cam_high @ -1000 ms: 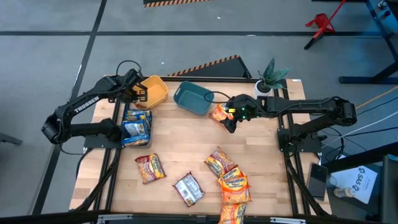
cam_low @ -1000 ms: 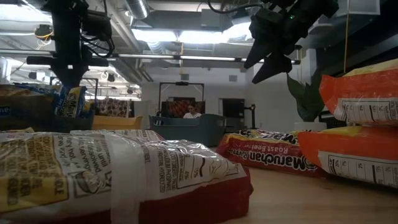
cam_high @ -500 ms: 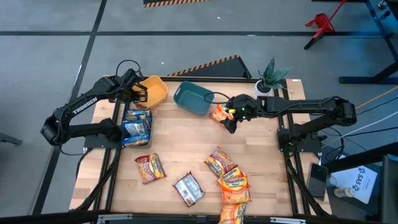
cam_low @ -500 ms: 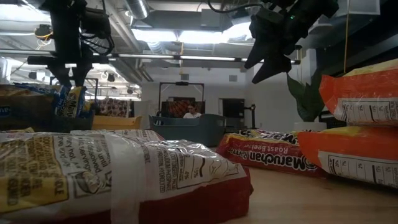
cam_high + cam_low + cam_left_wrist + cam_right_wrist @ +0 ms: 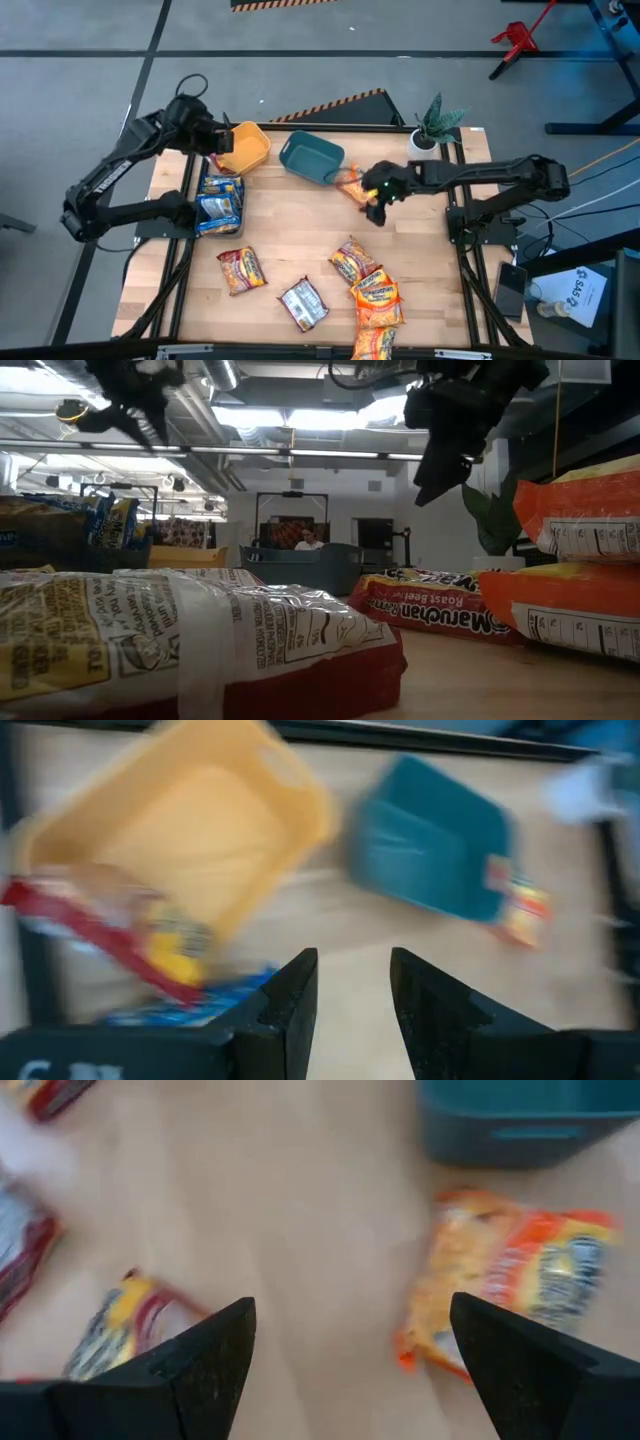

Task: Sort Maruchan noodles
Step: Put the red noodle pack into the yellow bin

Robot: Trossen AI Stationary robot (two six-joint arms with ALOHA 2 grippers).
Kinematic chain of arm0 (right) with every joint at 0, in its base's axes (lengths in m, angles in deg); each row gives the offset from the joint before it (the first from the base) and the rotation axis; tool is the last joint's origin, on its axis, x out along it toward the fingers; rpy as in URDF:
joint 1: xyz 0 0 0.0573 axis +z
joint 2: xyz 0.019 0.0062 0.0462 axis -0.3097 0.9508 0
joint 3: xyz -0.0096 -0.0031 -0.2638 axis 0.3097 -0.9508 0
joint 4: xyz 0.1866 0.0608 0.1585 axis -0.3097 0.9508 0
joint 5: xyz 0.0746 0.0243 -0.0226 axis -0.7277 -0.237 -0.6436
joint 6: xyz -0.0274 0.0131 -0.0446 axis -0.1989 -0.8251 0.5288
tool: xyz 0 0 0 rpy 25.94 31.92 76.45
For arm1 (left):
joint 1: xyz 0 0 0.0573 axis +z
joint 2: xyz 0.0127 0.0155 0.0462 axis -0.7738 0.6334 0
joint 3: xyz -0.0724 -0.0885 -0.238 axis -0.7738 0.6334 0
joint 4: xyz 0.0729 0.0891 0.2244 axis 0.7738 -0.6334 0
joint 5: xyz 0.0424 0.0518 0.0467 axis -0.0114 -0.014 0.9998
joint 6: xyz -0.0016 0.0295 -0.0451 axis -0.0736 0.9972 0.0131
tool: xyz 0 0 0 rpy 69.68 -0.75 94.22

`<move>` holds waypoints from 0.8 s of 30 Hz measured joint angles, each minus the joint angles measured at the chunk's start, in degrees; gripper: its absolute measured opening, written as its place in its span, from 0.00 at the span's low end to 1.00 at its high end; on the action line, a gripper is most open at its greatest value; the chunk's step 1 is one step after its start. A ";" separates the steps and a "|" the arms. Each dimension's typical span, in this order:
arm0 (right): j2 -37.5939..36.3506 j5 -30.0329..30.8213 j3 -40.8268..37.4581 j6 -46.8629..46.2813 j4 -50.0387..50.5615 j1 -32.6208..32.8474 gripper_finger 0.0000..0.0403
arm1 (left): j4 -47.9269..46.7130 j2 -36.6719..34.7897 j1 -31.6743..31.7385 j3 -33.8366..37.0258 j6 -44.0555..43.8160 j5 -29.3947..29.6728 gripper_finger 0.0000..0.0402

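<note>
Noodle packets lie scattered on the wooden table. An orange packet [image 5: 349,181] [image 5: 510,1280] lies flat beside the teal bin [image 5: 310,158]. Blue packets [image 5: 220,200] are piled at the table's left edge, and a red-edged one [image 5: 120,935] lies by the yellow bin [image 5: 248,145]. Red [image 5: 240,268], silver [image 5: 303,303] and orange packets [image 5: 375,298] lie toward the near edge. My left gripper [image 5: 207,136] [image 5: 352,985] is open and empty, raised above the yellow bin's left side. My right gripper [image 5: 377,206] [image 5: 350,1350] hangs wide open above bare wood, just near-right of the orange packet.
The yellow bin [image 5: 190,830] and teal bin [image 5: 430,850] stand side by side at the far edge. A potted plant [image 5: 435,125] stands at the far right corner. Bare wood lies mid-table between the bins and the near packets. A person sits in the room beyond [image 5: 305,541].
My left gripper opened by the yellow bin. It then rose and drew back toward the far left corner. My right gripper moved a little toward the near edge, away from the orange packet.
</note>
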 joint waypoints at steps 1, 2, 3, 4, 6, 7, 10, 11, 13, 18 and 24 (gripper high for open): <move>0.98 -0.83 0.06 0.55 -0.51 1.06 0.80 | 0.98 -0.07 -0.86 -0.40 -0.31 -2.46 0.30; 2.01 -1.85 0.05 0.57 -0.30 2.03 0.80 | 2.26 -0.05 -1.96 -0.55 -1.28 -5.30 0.30; 3.08 -2.51 0.04 0.41 0.51 3.00 0.80 | 3.65 0.03 -3.38 -0.57 -2.75 -7.68 0.31; 4.15 -2.66 0.03 -0.82 0.96 4.09 0.80 | 5.48 0.14 -4.91 -0.44 -4.41 -9.47 0.31; 5.96 -2.02 0.03 -5.54 2.55 6.12 0.80 | 9.28 0.12 -8.54 -0.14 -7.43 -11.28 0.31; 6.77 -1.88 0.03 -8.06 3.73 6.91 0.80 | 11.37 0.25 -10.66 0.03 -8.64 -11.18 0.31; 9.16 -1.26 -0.01 -14.54 4.14 10.13 0.80 | 17.17 0.74 -17.17 1.16 -10.51 -9.21 0.31; 9.81 -0.18 -0.01 -16.30 3.73 11.31 0.80 | 19.33 0.91 -19.17 1.47 -10.57 -8.04 0.31; 11.62 1.64 0.01 -19.71 2.45 13.68 0.80 | 22.70 1.02 -22.70 1.88 -10.58 -5.36 0.31; 16.71 2.28 -0.04 -27.40 -3.11 17.14 0.80 | 29.36 1.00 -29.52 3.38 -11.37 -0.45 0.31; 20.49 1.74 -0.01 -32.45 -8.08 18.14 0.80 | 32.53 1.02 -35.34 5.30 -12.14 -0.08 0.31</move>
